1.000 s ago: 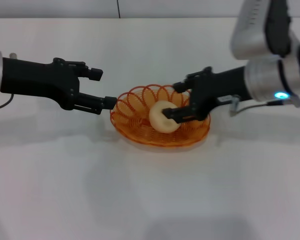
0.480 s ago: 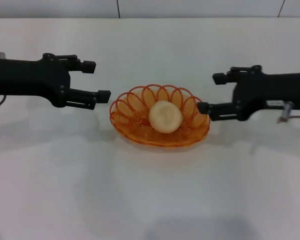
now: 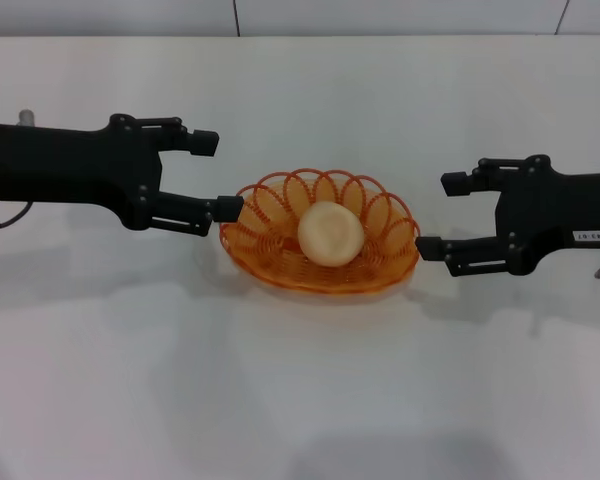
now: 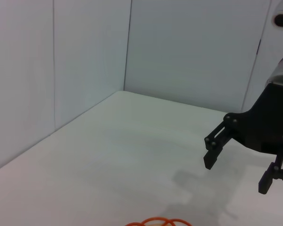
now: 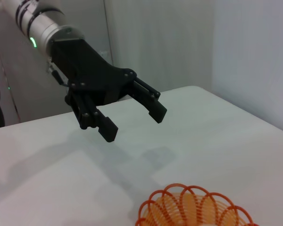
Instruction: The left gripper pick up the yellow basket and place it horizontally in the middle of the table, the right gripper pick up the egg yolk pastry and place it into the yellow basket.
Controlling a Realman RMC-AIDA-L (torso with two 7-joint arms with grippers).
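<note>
Egg yolk pastry [image 3: 331,233] sits in yellow basket [image 3: 320,232] mid-bench [image 3: 300,400]; left claw [image 3: 214,174] gaping, empty, lower finger at the rim; right claw [image 3: 442,215] likewise open, empty, just beside; placing looks complete, only clean retreat remaining.

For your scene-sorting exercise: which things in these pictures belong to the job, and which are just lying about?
Belonging to the job:
- yellow basket
- egg yolk pastry, inside the basket
- table
- left end effector, open, beside the basket
- right end effector, open, beside the basket

Just lying about:
- nothing visible
</note>
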